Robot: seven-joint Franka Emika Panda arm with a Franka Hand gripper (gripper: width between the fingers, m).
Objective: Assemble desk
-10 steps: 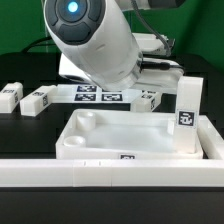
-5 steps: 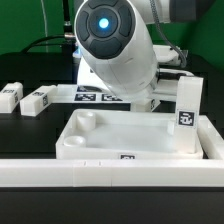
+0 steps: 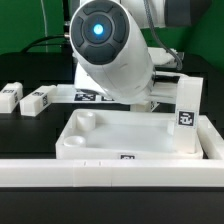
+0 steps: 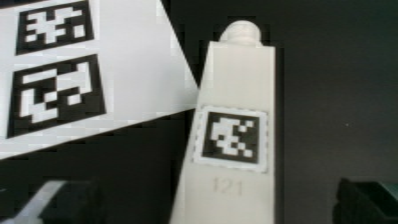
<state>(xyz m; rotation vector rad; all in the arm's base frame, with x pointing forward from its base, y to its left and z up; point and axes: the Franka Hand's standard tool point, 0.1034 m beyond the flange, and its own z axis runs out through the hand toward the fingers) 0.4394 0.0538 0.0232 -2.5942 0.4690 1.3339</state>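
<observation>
The white desk panel (image 3: 120, 130) lies at the front middle, rim up, with round corner sockets. One white tagged leg (image 3: 186, 110) stands upright at its corner on the exterior view's right. Two more legs (image 3: 10, 96) (image 3: 38, 100) lie on the black table at the left. In the wrist view a fourth leg (image 4: 231, 120) lies on the table beside the marker board (image 4: 71, 80). My gripper (image 4: 210, 202) is open, with one dark finger (image 4: 50, 200) on each side of this leg and clear of it. In the exterior view the arm's body hides the gripper.
The long white border rail (image 3: 110, 175) runs along the front of the table. The marker board (image 3: 95, 96) lies behind the panel, partly covered by the arm (image 3: 110, 50). Cables hang at the back.
The arm has swung toward the exterior view's right over the last second and now hides part of the leg behind the panel. Panel and other legs have not moved.
</observation>
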